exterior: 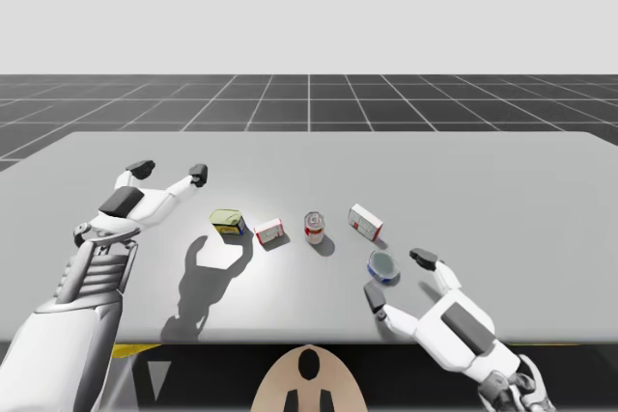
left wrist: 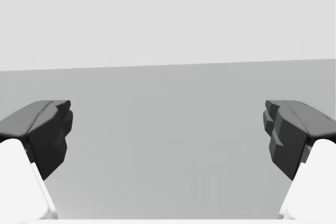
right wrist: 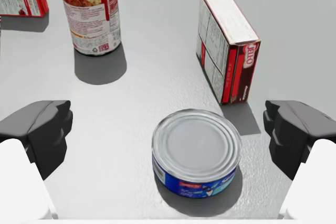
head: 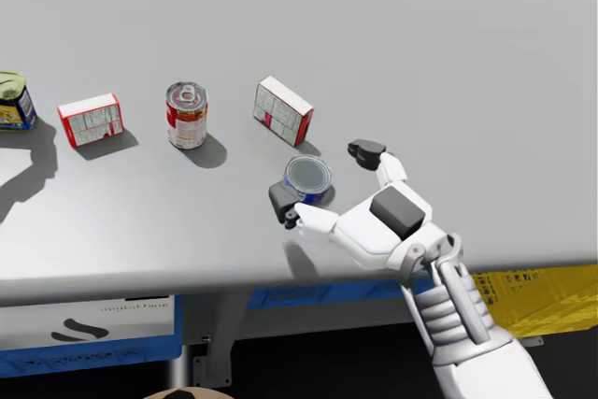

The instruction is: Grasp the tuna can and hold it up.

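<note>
Table (exterior: 502,190) bears tuna can (right wrist: 196,153) within spread right hand (exterior: 398,277).

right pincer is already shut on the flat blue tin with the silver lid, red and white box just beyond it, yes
Not shut: the right wrist view shows the right pincer open, both fingers clear of the flat blue tin with the silver lid. The red and white box does stand just beyond it.
</note>
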